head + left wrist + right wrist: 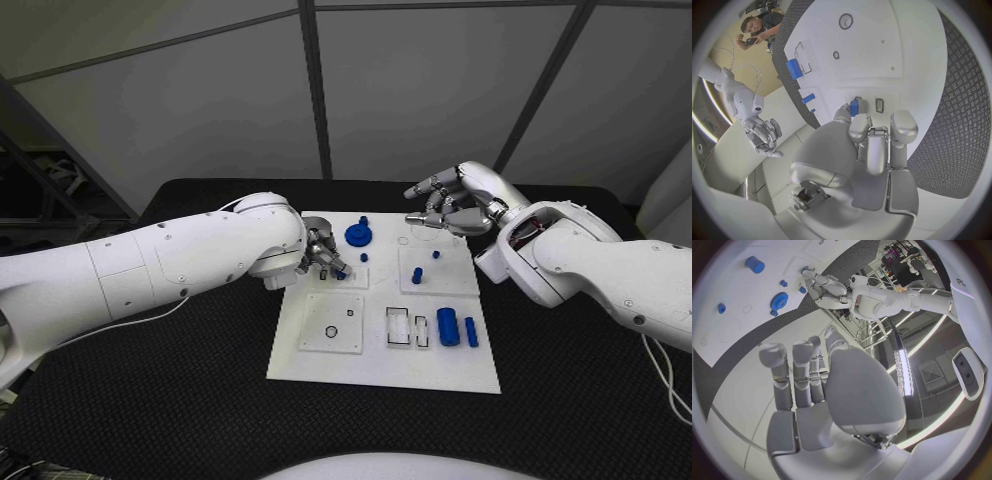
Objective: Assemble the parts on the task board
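The white task board [382, 370] lies in the middle of the black table. My left hand [323, 255] hovers over the board's left edge and pinches a small blue part [854, 106] at its fingertips, beside a small dark slot [879, 105]. My right hand [454, 205] hangs above the board's far edge, fingers apart and loosely bent, holding nothing. On the board stand a blue gear [359, 235] and small blue pegs [417, 274]. A blue cylinder [449, 327] and a thin blue bar [472, 331] lie near the right front.
Rectangular recesses [398, 327] and a ring-shaped hole [332, 332] mark the board's near half. Black table [173, 400] surrounds the board, with open room in front and to both sides. Grey wall panels stand behind the table.
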